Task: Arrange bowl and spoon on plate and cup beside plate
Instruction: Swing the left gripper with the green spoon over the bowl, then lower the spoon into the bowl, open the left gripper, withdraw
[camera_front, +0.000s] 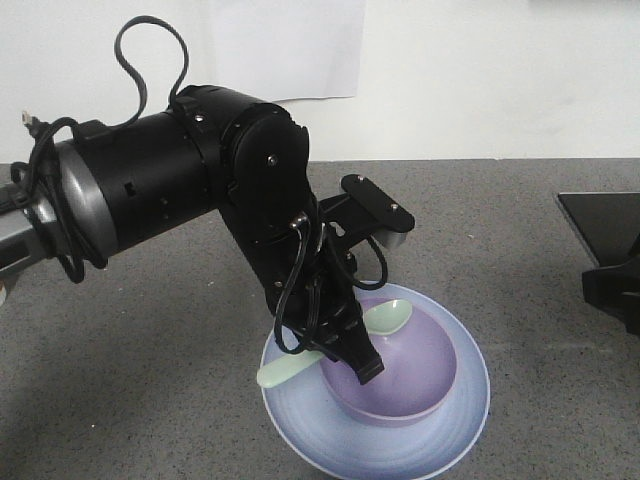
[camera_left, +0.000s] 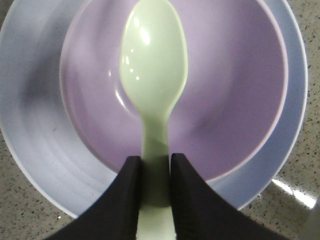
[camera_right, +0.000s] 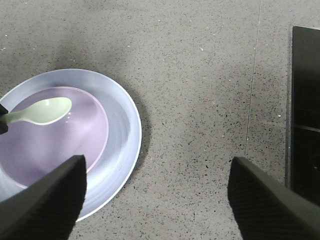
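The grey table (camera_front: 520, 230) is carrying the plate (camera_front: 400, 452), with the bowl (camera_front: 420, 370) sitting on it. The left gripper (camera_left: 155, 165) is pinching the spoon (camera_left: 152, 75) above the plate, not yet releasing. The right gripper (camera_right: 157, 160) is hanging wide open beside the plate; the cup, unseen, is remaining.

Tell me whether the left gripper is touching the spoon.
Touching. The left wrist view shows the left gripper pressed against both sides of the handle of the spoon, with no gap on either side.
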